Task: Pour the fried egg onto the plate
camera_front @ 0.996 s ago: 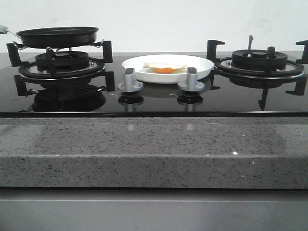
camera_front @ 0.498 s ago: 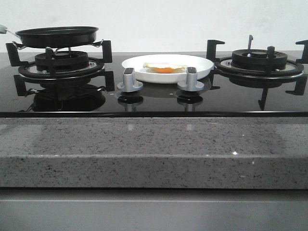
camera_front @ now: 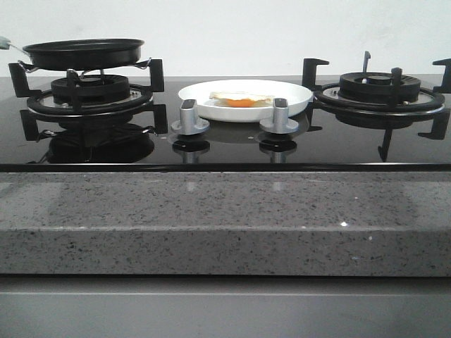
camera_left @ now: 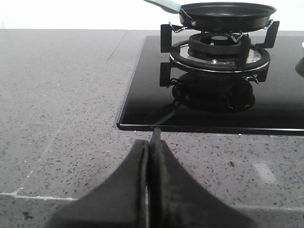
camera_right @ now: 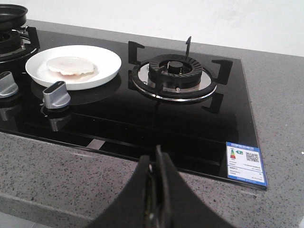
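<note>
Left claw (camera_left: 151, 142), pressed closed and empty, sits low before the frying pan (camera_front: 83, 53), left of the plate (camera_front: 245, 98). The fried egg (camera_front: 242, 99) lies on the plate. Right claw (camera_right: 156, 161), closed and empty, is well apart from the plate.

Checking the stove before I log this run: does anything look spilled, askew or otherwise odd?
Nothing spilled. The fried egg lies wholly inside the plate, between the burners. One oddity: in the right wrist view it seems to lie yolk-down, showing only white. The pan sits level on the left burner.
</note>
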{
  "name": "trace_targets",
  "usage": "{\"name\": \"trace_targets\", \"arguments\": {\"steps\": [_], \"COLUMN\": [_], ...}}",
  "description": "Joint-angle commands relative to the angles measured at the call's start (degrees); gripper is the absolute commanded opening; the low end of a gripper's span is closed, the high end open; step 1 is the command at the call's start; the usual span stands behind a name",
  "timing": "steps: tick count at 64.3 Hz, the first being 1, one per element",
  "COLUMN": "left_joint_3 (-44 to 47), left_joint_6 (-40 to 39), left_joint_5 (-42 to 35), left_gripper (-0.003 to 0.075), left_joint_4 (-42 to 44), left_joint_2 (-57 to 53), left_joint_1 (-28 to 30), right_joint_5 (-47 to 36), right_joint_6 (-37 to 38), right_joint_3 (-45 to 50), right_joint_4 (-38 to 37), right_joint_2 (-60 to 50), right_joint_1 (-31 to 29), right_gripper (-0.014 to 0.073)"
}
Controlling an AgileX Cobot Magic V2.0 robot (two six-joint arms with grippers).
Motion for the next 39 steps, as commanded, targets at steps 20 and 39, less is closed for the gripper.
{"name": "trace_targets", "arguments": {"steps": [20, 39], "left_joint_3": [0.47, 0.47], "left_joint_6": [-0.53, -0.53], "left_joint_5": [-4.83, -4.83], "left_gripper": [-0.0019, -0.0019], "left_joint_4": [-0.59, -0.59], "left_joint_2": [-1.03, -1.03], "left_joint_1": [0.11, 0.11], "right_joint_5": [-4.87, -15.24], "right_joint_6": [0.16, 0.16], "right_joint_3": [-1.53, 4.81], "right_joint_4": [-0.9, -1.27], "right_joint_2": [0.67, -0.49], "right_joint_1": [0.0, -3.11], "right_gripper": [-0.006, -0.006]}}
